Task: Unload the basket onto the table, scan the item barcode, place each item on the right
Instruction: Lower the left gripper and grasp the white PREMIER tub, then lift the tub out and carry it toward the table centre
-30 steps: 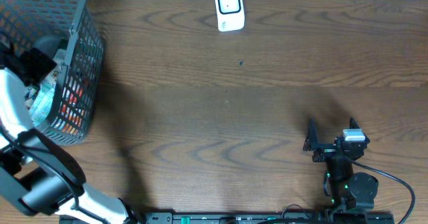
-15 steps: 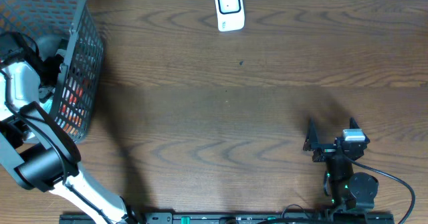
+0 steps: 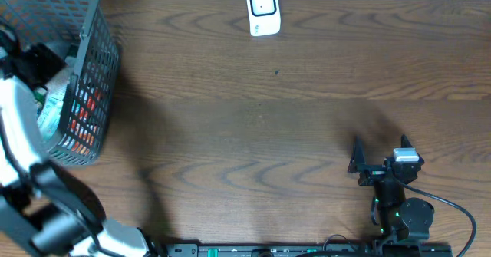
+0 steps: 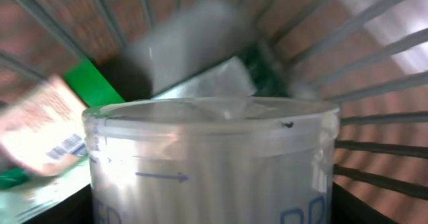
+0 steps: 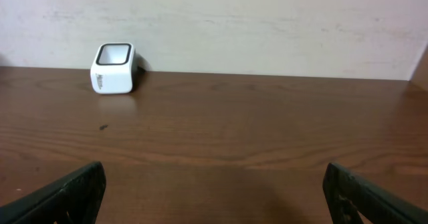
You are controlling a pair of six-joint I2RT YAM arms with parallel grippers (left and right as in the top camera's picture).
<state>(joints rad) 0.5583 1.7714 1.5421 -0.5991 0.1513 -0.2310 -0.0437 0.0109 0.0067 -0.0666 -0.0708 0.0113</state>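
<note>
Clear tub (image 4: 210, 164) bears blue arrow.

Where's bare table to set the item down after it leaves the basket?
Widest bare patch: the table between the basket and the right gripper, running up to the scanner. Also bare: the back-right corner beyond the scanner. Crowded: inside the basket, packed with items, left arm in it.

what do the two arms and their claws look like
The left arm has a smooth white link between bulky black joints. The right arm is black, with a pale silver block near the wrist, small green lights and a thin black cable looping off it. The right claw has two flat, dark, tapering fingers.
</note>
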